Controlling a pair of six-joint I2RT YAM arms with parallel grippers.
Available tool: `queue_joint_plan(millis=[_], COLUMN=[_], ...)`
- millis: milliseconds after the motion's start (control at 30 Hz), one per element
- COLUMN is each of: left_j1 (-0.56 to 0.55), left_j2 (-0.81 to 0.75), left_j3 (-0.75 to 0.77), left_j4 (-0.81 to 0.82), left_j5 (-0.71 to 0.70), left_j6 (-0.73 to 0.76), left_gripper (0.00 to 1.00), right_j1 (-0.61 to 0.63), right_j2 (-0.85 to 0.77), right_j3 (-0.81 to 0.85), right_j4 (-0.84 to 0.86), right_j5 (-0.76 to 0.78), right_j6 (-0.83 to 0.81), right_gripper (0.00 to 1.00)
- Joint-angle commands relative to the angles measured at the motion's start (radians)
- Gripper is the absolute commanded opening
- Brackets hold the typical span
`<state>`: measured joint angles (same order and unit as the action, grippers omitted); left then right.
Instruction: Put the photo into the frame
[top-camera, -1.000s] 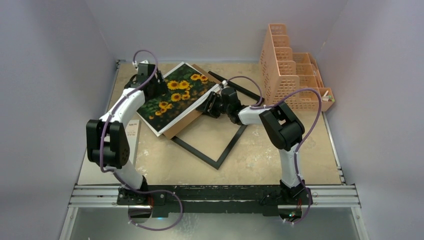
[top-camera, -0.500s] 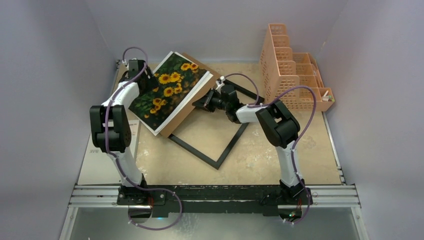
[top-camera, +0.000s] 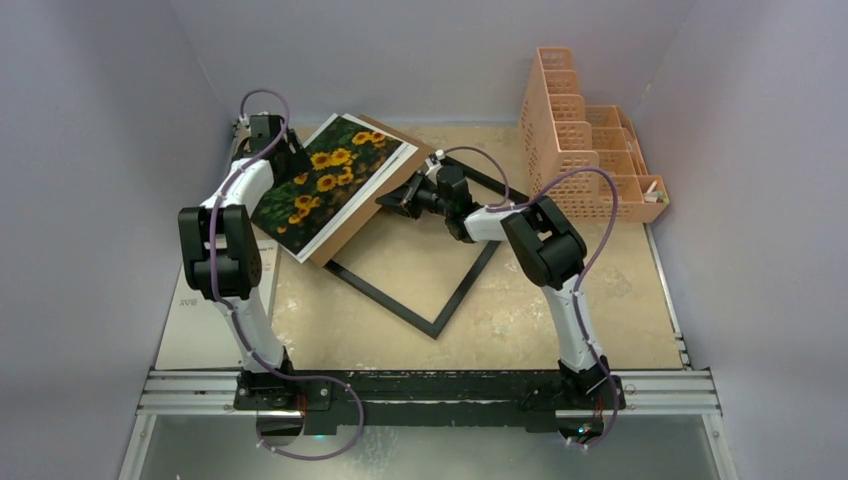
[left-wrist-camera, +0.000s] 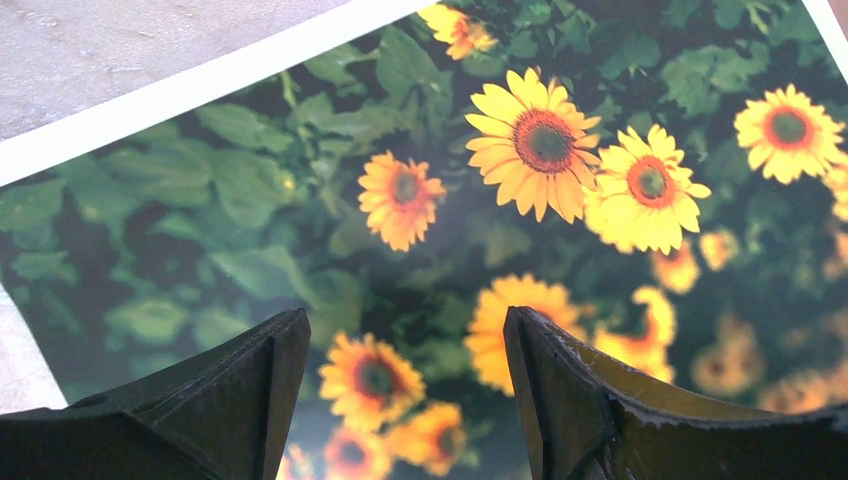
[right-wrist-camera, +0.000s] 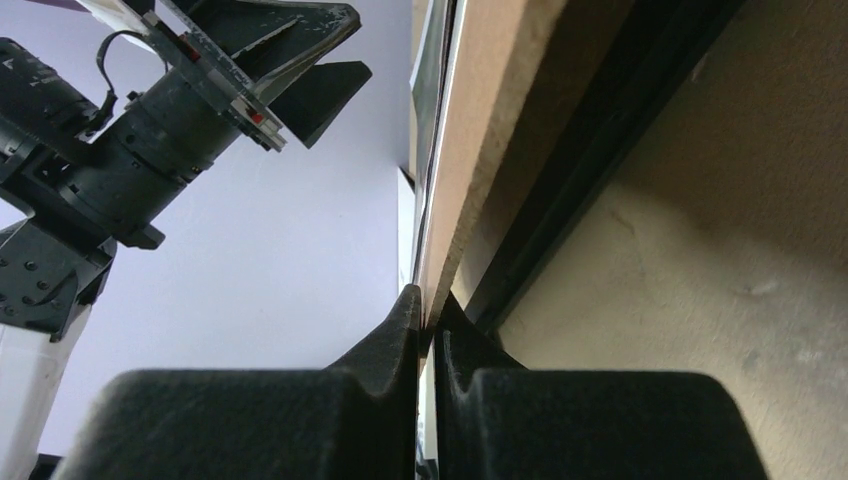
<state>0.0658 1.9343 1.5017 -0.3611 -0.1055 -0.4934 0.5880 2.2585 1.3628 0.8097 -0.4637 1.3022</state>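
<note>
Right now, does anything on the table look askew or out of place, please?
Yes: the photo, resting on a brown board, is tipped up instead of lying flat; the right gripper is closed on the board's edge.

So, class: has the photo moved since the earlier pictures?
Yes. The photo has shifted left and slightly toward the back, farther from the organizer, which stayed put.
</note>
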Motion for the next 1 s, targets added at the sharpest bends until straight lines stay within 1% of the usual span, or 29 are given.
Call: queue_joint_plan(millis=[0,133,200,233,267,333,367,433,500,600,633,700,767,867,900,967], left_j1=[0.013,0.015,0.015,0.015,0.015,0.015,0.015,0.015,0.015,0.015,0.015,0.015,0.015,0.015,0.015,0.015], left_j2=[0.016,0.027,0.033,0.037,0.038,0.039,0.038,0.033,0.030,0.032,0.036,0.044,0.051,0.060,0.062,0.066], left_j3=[0.055,0.064,0.066,0.068,0.069,0.070,0.066,0.058,0.049,0.034,0.030,0.031,0.033,0.045,0.049,0.057], left_j4=[0.001,-0.010,-0.013,-0.014,-0.014,-0.013,-0.010,-0.004,0.000,0.009,0.012,0.006,0.003,-0.007,-0.014,-0.025], left_j5=[0.012,0.019,0.027,0.037,0.050,0.095,0.112,0.150,0.167,0.176,0.174,0.159,0.138,0.122,0.117,0.108], left_j6=[0.035,0.036,0.036,0.036,0.036,0.035,0.035,0.031,0.028,0.028,0.030,0.035,0.039,0.045,0.046,0.047], left_gripper=[0.74,0.74,0.74,0.74,0.74,0.75,0.74,0.74,0.74,0.74,0.74,0.74,0.74,0.74,0.74,0.74], right_j1=[0.003,0.003,0.003,0.003,0.003,0.003,0.003,0.003,0.003,0.010,0.018,0.045,0.091,0.200,0.235,0.295], right_j2=[0.044,0.092,0.103,0.100,0.090,0.048,0.023,-0.024,-0.070,-0.148,-0.182,-0.248,-0.284,-0.293,-0.295,-0.289], right_j3=[0.095,0.145,0.181,0.198,0.205,0.197,0.188,0.178,0.172,0.152,0.130,0.078,0.063,0.057,0.053,0.053], right_j4=[0.035,0.002,-0.050,-0.096,-0.132,-0.226,-0.270,-0.378,-0.496,-0.647,-0.680,-0.687,-0.738,-0.818,-0.840,-0.861], right_j5=[-0.045,-0.050,-0.050,-0.044,-0.034,0.006,0.035,0.084,0.142,0.266,0.283,0.264,0.250,0.331,0.366,0.377], right_j6=[-0.021,-0.042,-0.072,-0.106,-0.131,-0.188,-0.223,-0.293,-0.359,-0.486,-0.532,-0.652,-0.784,-0.947,-0.980,-1.031], right_gripper=[0.02,0.06,0.11,0.16,0.23,0.51,0.59,0.65,0.70,0.71,0.70,0.70,0.70,0.71,0.71,0.72])
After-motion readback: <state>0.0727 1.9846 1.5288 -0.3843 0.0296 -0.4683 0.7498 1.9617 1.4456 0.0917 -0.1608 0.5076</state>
